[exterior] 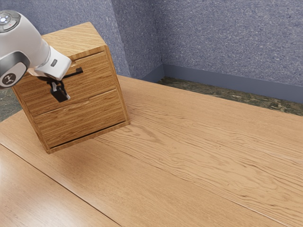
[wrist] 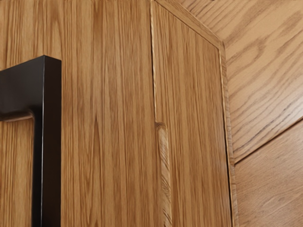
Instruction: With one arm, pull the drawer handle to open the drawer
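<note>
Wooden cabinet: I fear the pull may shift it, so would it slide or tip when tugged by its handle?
The cabinet seems merely to rest on the smooth table, so it may slide. Its handle sits high, so a hard tug might tip it.

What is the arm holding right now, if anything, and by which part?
Cannot be told: the gripper is at the black handle of the top drawer, toward the bar's end on the exterior view's left, but no grasp is visible.
</note>
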You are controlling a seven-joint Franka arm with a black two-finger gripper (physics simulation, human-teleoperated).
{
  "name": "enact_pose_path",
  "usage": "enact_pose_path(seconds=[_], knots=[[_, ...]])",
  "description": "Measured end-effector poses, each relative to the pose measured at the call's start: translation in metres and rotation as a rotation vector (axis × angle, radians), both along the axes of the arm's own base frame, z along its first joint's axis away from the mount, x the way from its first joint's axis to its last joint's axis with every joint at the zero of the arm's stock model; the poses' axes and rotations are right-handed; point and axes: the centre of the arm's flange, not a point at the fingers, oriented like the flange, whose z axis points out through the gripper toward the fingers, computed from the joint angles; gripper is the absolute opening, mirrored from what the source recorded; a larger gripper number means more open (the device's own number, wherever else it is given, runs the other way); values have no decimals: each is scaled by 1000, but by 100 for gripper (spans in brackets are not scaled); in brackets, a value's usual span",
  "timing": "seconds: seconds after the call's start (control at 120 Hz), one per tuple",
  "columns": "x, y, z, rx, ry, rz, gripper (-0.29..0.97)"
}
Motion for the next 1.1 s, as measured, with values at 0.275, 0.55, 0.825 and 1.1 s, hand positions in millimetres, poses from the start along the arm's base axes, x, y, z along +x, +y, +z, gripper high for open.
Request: enact_pose_path(seconds=[0.275,0.55,0.825,1.1], knots=[[-10,1,1,-6,-13,14,64],[-25,-11,8,-12,-24,11,67],[-22,-18,14,-26,-55,-6,68],[-18,-18,6,-32,-80,-22,68]])
